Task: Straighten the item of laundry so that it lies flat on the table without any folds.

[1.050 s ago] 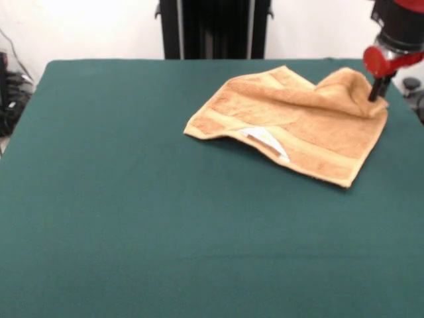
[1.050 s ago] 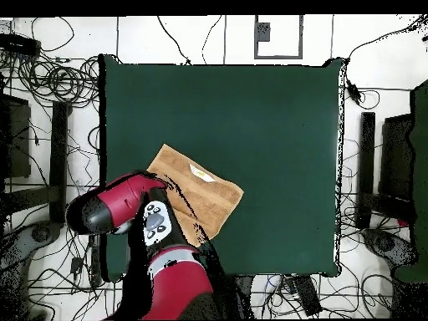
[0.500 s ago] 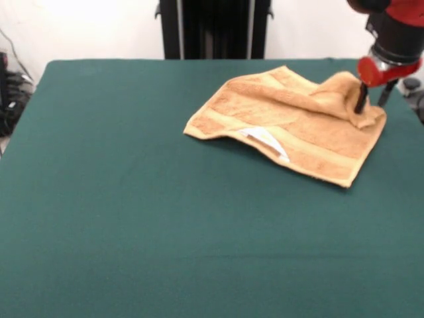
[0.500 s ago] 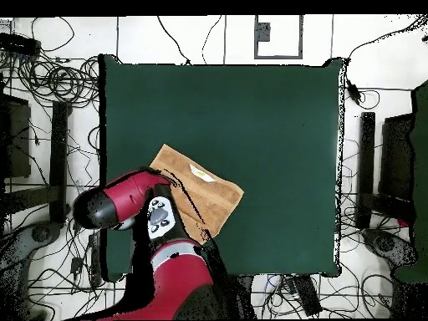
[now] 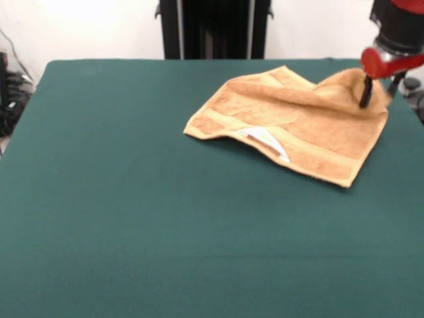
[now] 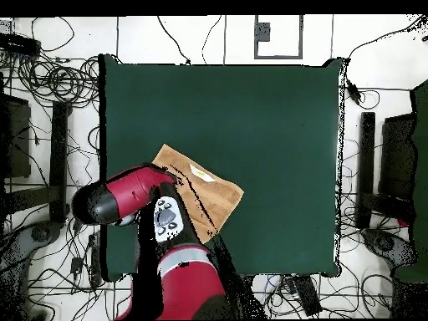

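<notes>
The item of laundry [image 5: 298,126], a tan-orange towel, lies on the right far part of the green table [image 5: 132,199]. Its right far corner rises in a hump, and a fold runs across its far side. A small white label [image 5: 265,139] shows at its near edge. My gripper [image 5: 381,89] hangs at that raised corner. It is open, with one dark finger [image 5: 366,93] in front of the hump and the other off its right side. In the overhead view the towel [image 6: 209,188] shows beside the red arm [image 6: 125,201], which hides the gripper.
The table's right edge [image 5: 414,109] lies close beside the gripper. Cables and dark equipment [image 6: 50,100] surround the table [image 6: 251,125] on the floor. A black stand [image 5: 215,30] rises behind the far edge.
The gripper's fingers have parted since one second ago. It dipped left onto the hump, then rose slightly. The towel's raised corner stands a little higher now.
</notes>
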Controlling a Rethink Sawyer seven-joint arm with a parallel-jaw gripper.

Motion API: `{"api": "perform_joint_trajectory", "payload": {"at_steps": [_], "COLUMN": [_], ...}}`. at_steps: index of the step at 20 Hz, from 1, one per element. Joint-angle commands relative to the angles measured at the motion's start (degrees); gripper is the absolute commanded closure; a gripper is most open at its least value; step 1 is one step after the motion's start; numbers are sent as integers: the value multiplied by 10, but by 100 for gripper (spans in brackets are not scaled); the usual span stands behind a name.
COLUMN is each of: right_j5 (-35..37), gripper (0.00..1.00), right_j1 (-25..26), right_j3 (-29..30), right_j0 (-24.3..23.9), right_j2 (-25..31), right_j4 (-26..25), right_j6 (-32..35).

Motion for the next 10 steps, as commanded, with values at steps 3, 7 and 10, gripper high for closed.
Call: {"api": "perform_joint_trajectory", "payload": {"at_steps": [3, 7, 10], "right_j5": [97, 130, 170], "gripper": [0, 0, 0], "right_j1": [-125, -153, -175], "right_j3": [75, 73, 57], "right_j0": [-60, -68, -69], "right_j2": [78, 81, 71], "right_j4": [86, 93, 89], "right_j6": [-4, -23, -36]}}
